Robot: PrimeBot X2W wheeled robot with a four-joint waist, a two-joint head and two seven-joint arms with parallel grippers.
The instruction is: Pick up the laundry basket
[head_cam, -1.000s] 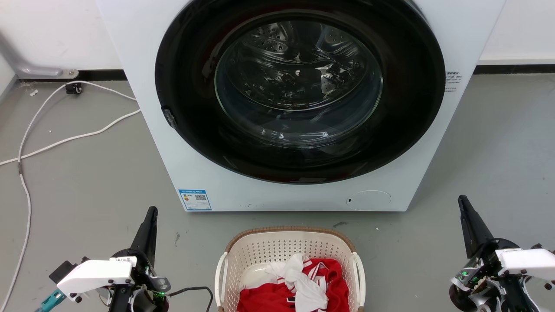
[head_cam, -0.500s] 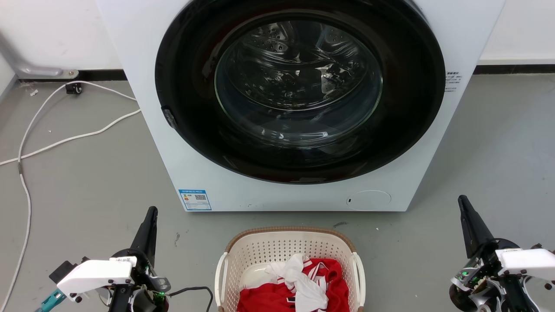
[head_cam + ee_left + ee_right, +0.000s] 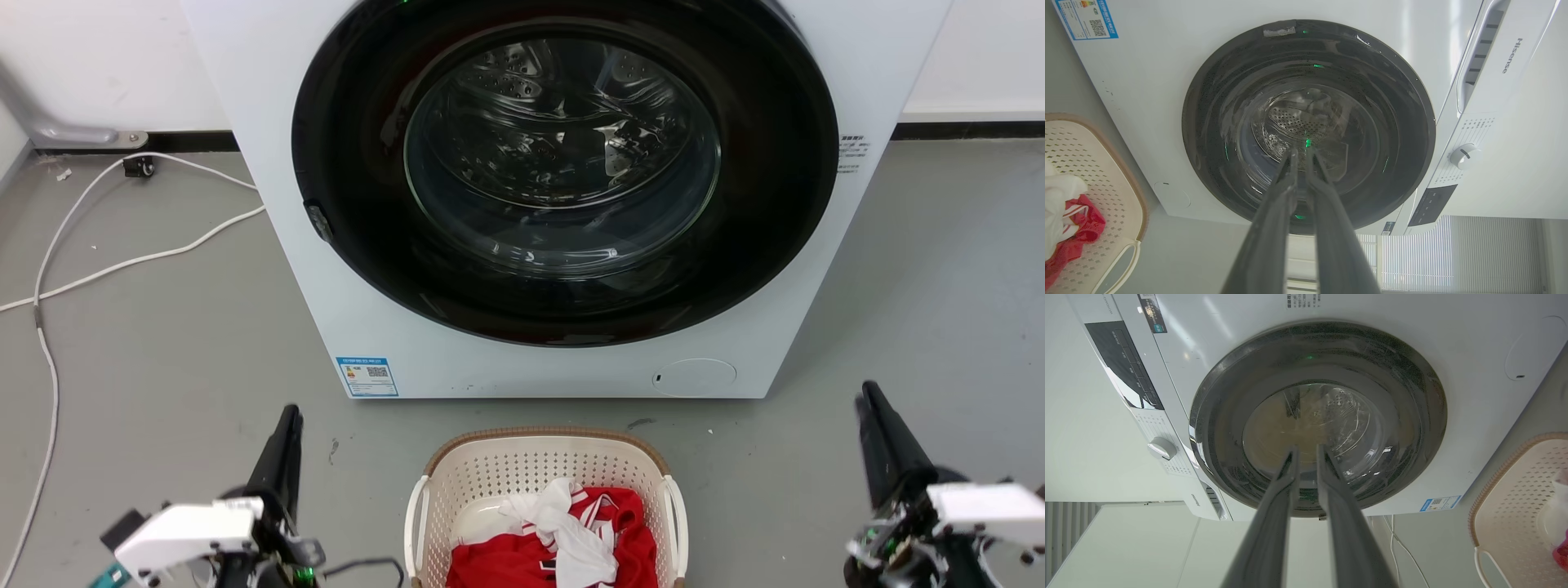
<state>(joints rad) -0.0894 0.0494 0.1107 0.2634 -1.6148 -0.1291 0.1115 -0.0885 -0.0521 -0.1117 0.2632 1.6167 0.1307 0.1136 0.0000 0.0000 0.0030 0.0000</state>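
laundry basket [image 3: 545, 482] front cut off by frame, both grippers' fingers [image 3: 1274, 212] nearly together, pinching nothing

Grey floor [image 3: 163, 343], white washing machine [image 3: 269, 204] standing at upper centre of frame, laundry basket [image 3: 543, 465] at bottom centre just before it, white cable [image 3: 122, 261] trailing across left side, small dark scuffs by basket

Lighting: bright, even, diffuse; soft shadows only, faint one on floor [image 3: 163, 351] beside washing machine [image 3: 269, 204]. Glare: white highlights and small green reflections on door glass [image 3: 563, 155]. Head view: sharp except for motion-blurred grippers. Wrist views: strong wide-angle bending at edges; near fingers [image 3: 1274, 228] blurred; streaky sheen on cabinet front [image 3: 1216, 330]
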